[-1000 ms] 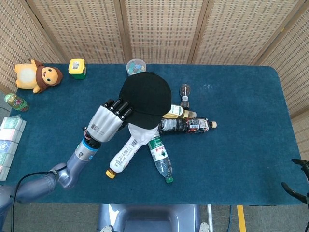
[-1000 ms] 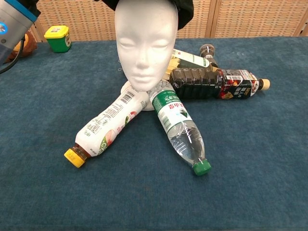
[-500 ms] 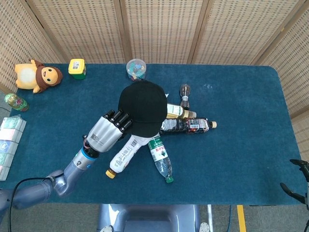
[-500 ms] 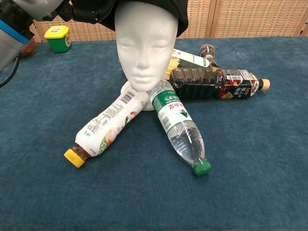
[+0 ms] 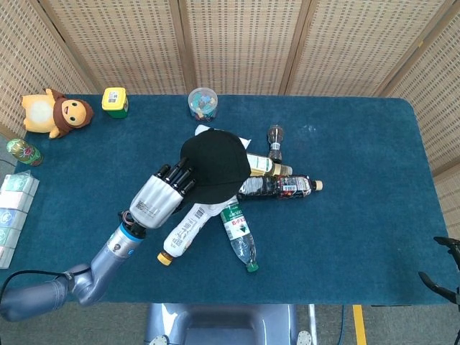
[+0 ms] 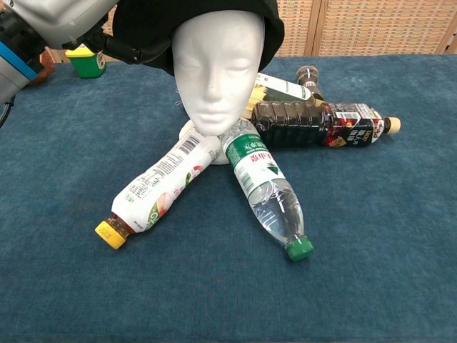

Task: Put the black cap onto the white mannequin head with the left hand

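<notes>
The black cap (image 5: 214,165) (image 6: 150,32) sits over the top of the white mannequin head (image 6: 218,68), coming down to the forehead and hanging lower on the left side. From above, the cap hides almost all of the head. My left hand (image 5: 162,195) (image 6: 68,25) holds the cap's left edge, its dark fingertips (image 5: 181,176) on the fabric. The right hand itself shows only at the right edge of the head view.
Several bottles lie fanned around the head's base: a white one (image 6: 161,186), a clear green-capped one (image 6: 265,189), a dark one (image 6: 321,123). At the back stand a small tub (image 5: 203,101), a yellow-green jar (image 5: 115,101) and a plush toy (image 5: 56,113).
The cap has come forward and down over the mannequin head, from above the crown to the forehead. My left hand moved with it, lower and nearer the front.
</notes>
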Controlling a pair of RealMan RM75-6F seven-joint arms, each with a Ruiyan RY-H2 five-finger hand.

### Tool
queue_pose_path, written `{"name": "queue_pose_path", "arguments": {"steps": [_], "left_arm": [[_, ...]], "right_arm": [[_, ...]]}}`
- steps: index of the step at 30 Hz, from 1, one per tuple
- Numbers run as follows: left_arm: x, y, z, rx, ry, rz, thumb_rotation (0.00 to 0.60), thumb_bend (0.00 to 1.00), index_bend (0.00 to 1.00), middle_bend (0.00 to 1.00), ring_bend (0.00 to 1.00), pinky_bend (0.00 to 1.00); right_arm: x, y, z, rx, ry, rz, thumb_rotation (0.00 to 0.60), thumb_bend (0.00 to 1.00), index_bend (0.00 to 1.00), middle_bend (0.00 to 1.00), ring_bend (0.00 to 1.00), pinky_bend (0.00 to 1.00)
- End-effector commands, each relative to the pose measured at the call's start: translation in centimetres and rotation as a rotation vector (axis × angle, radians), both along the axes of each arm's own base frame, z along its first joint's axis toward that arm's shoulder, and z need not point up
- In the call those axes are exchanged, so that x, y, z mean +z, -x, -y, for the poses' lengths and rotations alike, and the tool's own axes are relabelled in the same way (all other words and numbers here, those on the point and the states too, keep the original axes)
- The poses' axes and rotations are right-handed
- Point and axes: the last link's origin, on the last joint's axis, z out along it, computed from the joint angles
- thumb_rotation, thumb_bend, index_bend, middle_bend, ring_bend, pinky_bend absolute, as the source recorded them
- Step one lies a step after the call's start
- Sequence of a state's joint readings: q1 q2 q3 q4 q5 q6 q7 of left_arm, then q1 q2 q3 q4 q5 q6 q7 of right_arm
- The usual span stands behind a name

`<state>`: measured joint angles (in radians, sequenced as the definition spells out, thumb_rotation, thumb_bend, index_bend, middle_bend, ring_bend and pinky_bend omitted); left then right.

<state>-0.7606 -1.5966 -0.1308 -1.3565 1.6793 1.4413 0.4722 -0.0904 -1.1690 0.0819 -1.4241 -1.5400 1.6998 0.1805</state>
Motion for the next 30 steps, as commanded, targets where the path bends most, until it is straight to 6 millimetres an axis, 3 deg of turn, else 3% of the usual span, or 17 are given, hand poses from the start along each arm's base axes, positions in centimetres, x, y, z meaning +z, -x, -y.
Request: {"name": "queue_pose_path", "arguments": {"steps": [1,5,18,30], "left_arm": [[0.3,0.4,0.3,0.058,0.007,-0.049,0.600,0.30,0.28,0.22,0.13,0.44],[0.8,0.4,0.8,0.075,0.008,-0.064,0.600,0.29,0.21,0.17,0.09,0.40],[2.7,2.1,2.7,0.155,0.044,-0.046,0.600,0.29,0.19,0.16,0.07,0.39],[6.3,6.7,5.5,0.372,0.089,0.020,0.600,0.29,0.19,0.16,0.07,0.39]], "right_arm": [[0.0,0.0,0.0,0.002,0.001,0.000,0.600,0.11,0.27,0.36,0.41,0.41],[0.1,0.0,0.0,0.003,0.003,0.000,0.600,0.11,0.27,0.36,0.41,0.41],[0.1,0.0,0.1,0.007,0.001,0.000,0.600,0.11,0.27,0.36,0.41,0.41],[0.1,-0.2,0.5,0.008,-0.011,-0.009,0.600,0.11,0.27,0.36,0.41,0.41]]}}
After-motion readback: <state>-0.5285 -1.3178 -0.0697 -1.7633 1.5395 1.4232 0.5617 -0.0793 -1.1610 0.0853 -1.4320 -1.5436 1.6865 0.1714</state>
